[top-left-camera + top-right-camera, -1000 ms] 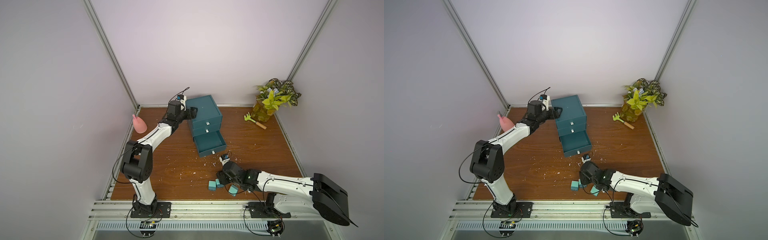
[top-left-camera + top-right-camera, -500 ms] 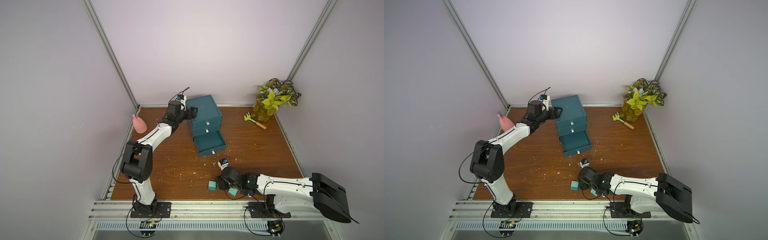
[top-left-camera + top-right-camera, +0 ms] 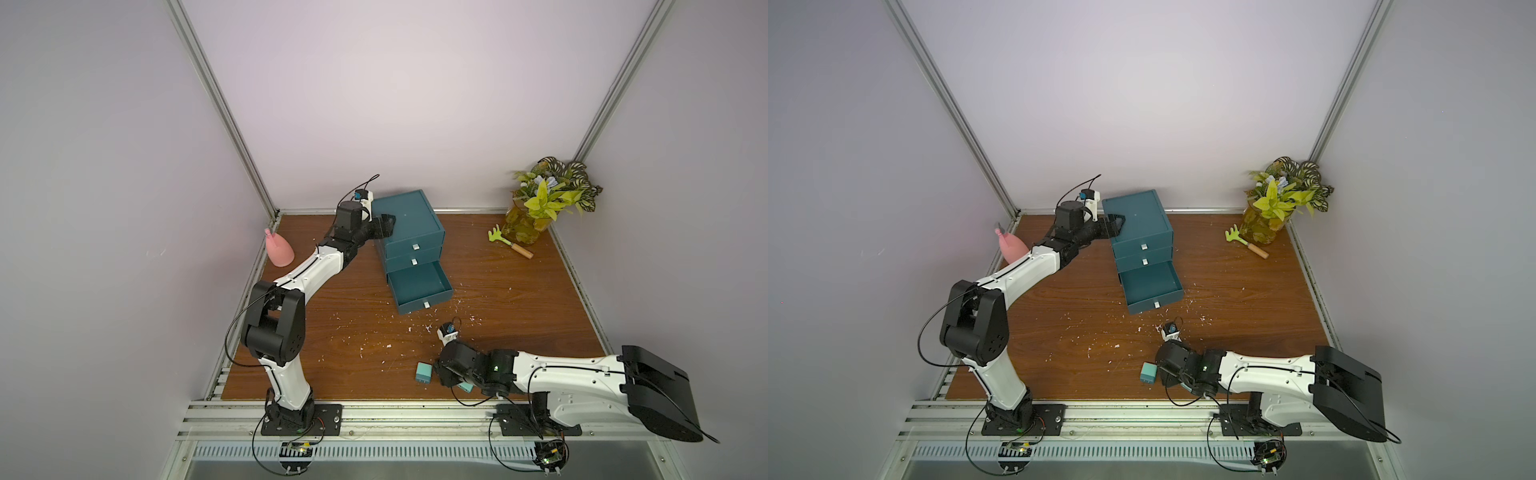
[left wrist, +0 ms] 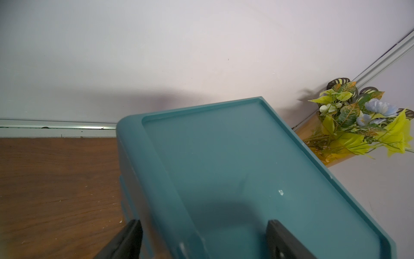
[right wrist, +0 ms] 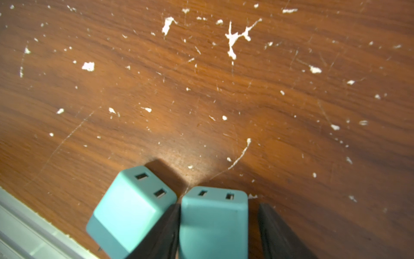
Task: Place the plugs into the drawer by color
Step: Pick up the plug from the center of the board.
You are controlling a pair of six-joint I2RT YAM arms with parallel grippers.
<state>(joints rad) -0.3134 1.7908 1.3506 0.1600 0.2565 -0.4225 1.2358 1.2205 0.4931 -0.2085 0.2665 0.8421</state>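
**Right arm at pick-up, left arm at the cabinet.** Over the last second your right gripper (image 5: 218, 206) has shifted slightly toward the near rail (image 5: 22, 235) and settled low over the loose plugs. Its jaws have narrowed slightly. They now stand partly open around one teal plug (image 5: 214, 224), which lies on the table (image 5: 224, 89) between the fingers (image 5: 277, 233). The plug sits close against one finger, and a strip of bare wood shows before the other. Read this as a grasp about to close, not one already made.

A neighbouring plug (image 5: 132, 208) lies just outside the nearer finger, so closing may nudge it. A third plug (image 3: 465, 387) lies behind the gripper, half under the wrist.

Your left gripper (image 4: 202, 224) has not moved. Its jaws are wide and astride the top edge of the cabinet (image 4: 224, 157), one finger over the lid and one beside the wall. Whether they touch it cannot be told.

The bottom drawer (image 3: 419, 282) stands pulled out well ahead of the right gripper and looks empty. The two drawers above it are closed. This plug would therefore be the first into that drawer, and its two companions probably belong there too
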